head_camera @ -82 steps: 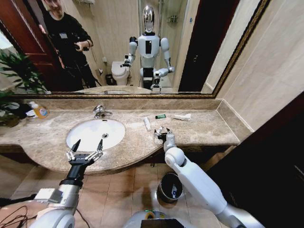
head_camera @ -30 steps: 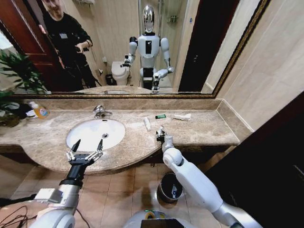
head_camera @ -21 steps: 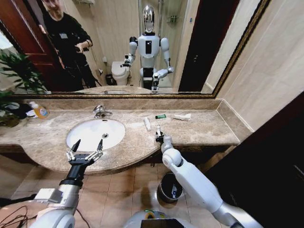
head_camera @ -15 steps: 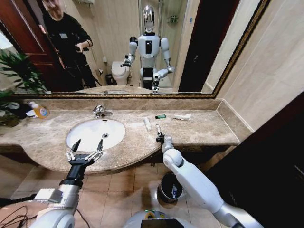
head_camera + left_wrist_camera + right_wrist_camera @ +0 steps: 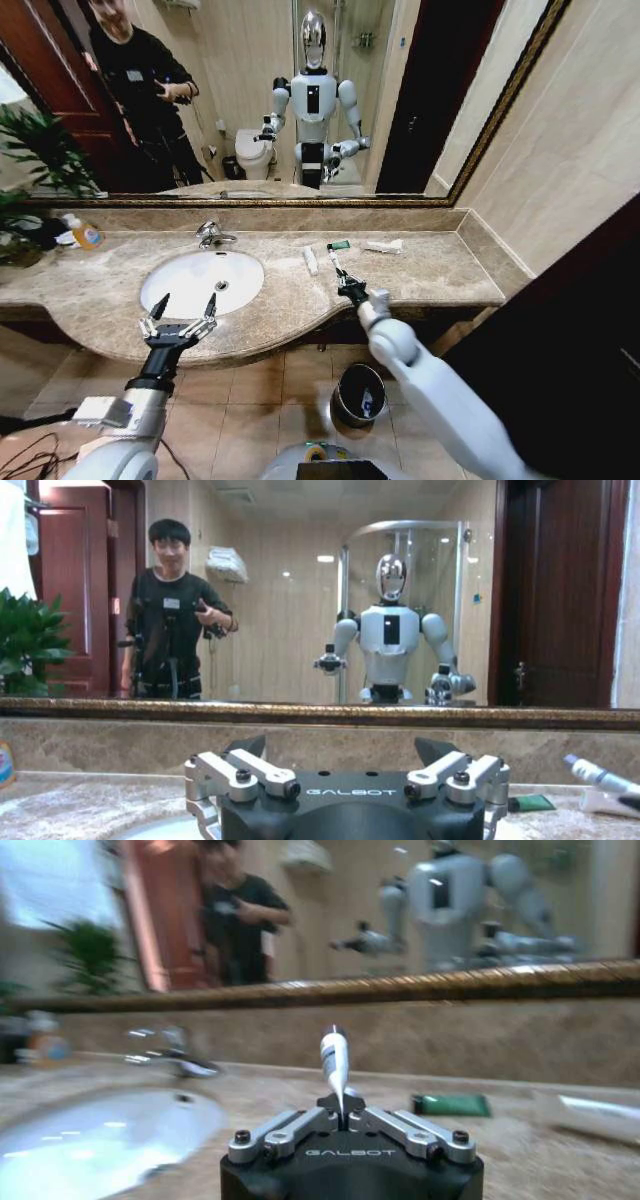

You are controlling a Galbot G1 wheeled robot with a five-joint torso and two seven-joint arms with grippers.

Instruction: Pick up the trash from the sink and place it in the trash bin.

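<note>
White plastic, that's what the right claw [image 5: 343, 281] is gripping: a small white tube with blue print [image 5: 334, 1057], pinched at its lower end between fully clenched fingers and sticking forward out of them at a slant. The right arm is hanging over the front edge of the beige-brown marble surface [image 5: 430, 268], right of the large oval white basin [image 5: 200, 280].

So my read is the pick-up part for this piece is done and the carry step is in hand. The next move calls for swinging that arm out past the front edge and down to the small round dark bin with the shiny rim [image 5: 358, 392], which is sitting on the tiled floor below the surface, then letting go above the opening. The grip is only on the tube's tail, so I'm guessing it could wobble or slip on the way.

More bits are lying on the surface toward its back edge:
- another small white tube [image 5: 310, 260]
- a tiny dark-green piece [image 5: 339, 244]
- a flat white wrapper [image 5: 383, 245]

The left claw [image 5: 178, 320] is idling over the front edge by the basin, fingers spread wide, gripping nothing.
</note>
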